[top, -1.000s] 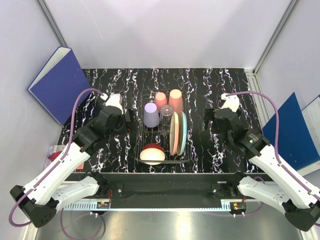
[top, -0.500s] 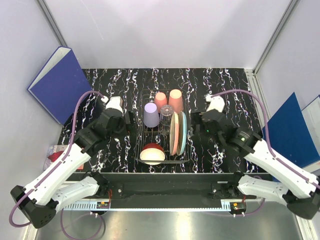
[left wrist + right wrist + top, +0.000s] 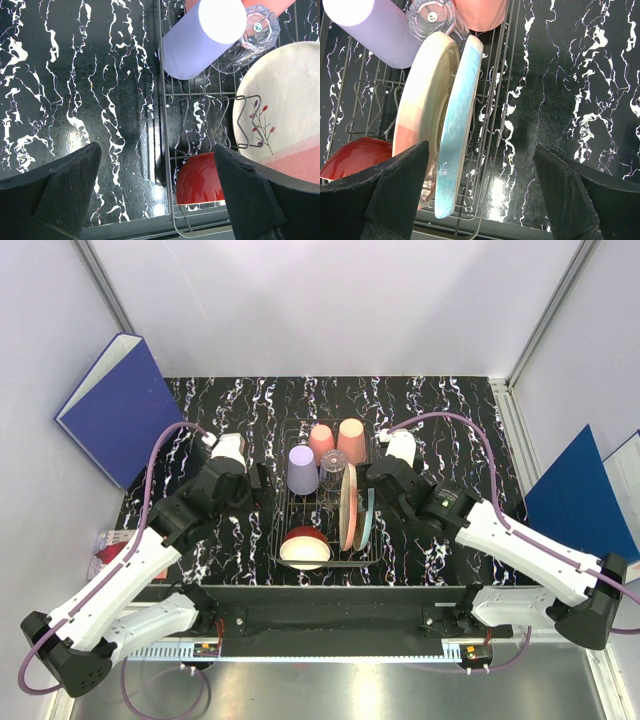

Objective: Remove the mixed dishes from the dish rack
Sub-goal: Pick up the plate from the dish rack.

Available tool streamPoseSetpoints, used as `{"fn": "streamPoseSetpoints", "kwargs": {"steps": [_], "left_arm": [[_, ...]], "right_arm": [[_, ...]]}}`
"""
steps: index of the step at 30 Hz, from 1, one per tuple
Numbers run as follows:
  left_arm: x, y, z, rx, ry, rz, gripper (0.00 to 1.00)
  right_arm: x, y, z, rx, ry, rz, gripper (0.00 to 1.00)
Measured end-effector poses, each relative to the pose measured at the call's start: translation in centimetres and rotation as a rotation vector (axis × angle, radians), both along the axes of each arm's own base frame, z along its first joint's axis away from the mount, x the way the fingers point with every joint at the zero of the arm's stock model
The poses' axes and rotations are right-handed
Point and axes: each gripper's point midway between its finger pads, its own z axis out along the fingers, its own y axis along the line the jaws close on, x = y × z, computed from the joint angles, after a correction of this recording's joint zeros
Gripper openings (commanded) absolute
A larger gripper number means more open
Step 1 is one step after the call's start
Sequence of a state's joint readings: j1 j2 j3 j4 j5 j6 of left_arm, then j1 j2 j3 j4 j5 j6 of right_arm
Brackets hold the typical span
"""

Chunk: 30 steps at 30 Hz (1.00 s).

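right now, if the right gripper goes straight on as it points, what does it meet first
Probably the rim of the blue-and-cream plate, on edge in the dish rack, ahead between the right gripper's open fingers. The rack's side wire is close beside it; depth is unclear.

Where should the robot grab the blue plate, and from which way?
Probably its upper rim, coming straight down from above with the right tool. The blue plate stands on edge in the dish rack, so only that thin rim is free; the pink plate crowds one face.
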<state>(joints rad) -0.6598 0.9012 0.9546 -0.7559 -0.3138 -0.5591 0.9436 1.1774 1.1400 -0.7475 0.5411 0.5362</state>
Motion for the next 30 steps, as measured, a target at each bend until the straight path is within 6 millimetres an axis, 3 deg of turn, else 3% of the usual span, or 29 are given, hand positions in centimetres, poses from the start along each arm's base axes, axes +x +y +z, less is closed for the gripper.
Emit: {"fn": "streamPoseSetpoints", "kwargs": {"steps": [19,25,30], "left_arm": [[-0.2,-0.1,-1.0,-0.001,0.025,0.008,0.99],[-0.3,0.0,-1.5,0.007,0.038,0.007,0.99],[-0.3,0.0,-1.6,0.008,0.040,0.007,0.99]], "right_arm": [[1.0,1.1,-2.2,-0.032,0.051,-0.059,0.68],[1.2,1.3,-2.3,-0.031,0.054,-0.062,0.50],[1.2,1.4,-2.3,-0.027,0.057,-0.065,0.46]]}}
